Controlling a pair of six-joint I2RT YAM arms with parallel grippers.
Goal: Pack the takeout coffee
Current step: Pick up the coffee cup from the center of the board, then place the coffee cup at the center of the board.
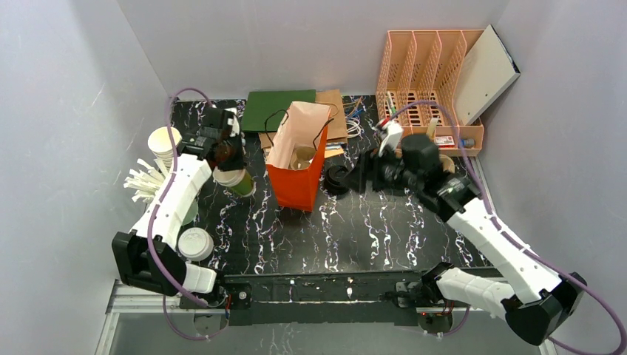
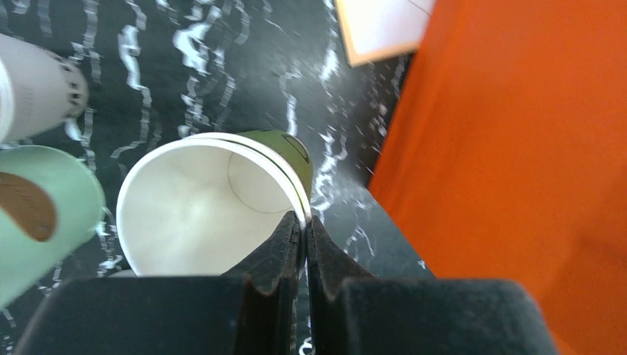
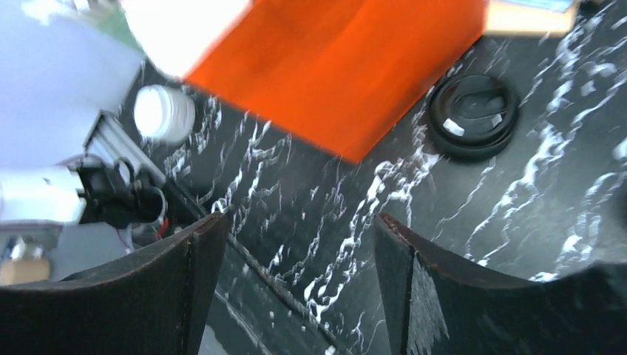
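The right claw (image 3: 296,237) is hanging wide open with nothing between its fingers. The black lid (image 1: 338,180) is lying flat on the counter (image 1: 384,229) just beside it at its 9 o'clock, straight ahead of the fingertips, so the right arm is by far the nearer one to it. That arm is reaching in low from 4 o'clock, stretched out with the wrist bending down over the marbled top. On the far side of the orange bag (image 1: 296,185), the left claw (image 2: 304,229) is pinching the rim of a green cup (image 2: 192,214), one finger inside and one outside. The cup is showing its cream inside with no lid on, and is sitting near the bag's 9 o'clock side. A finished, lidded takeout coffee is not showing anywhere I'm looking, and I can't tell whether one is down in the bag. I'm guessing cup and lid are meant to meet, with the bag standing between them. The left arm is arching in from 7 o'clock, past the stack of white cups (image 1: 164,142).
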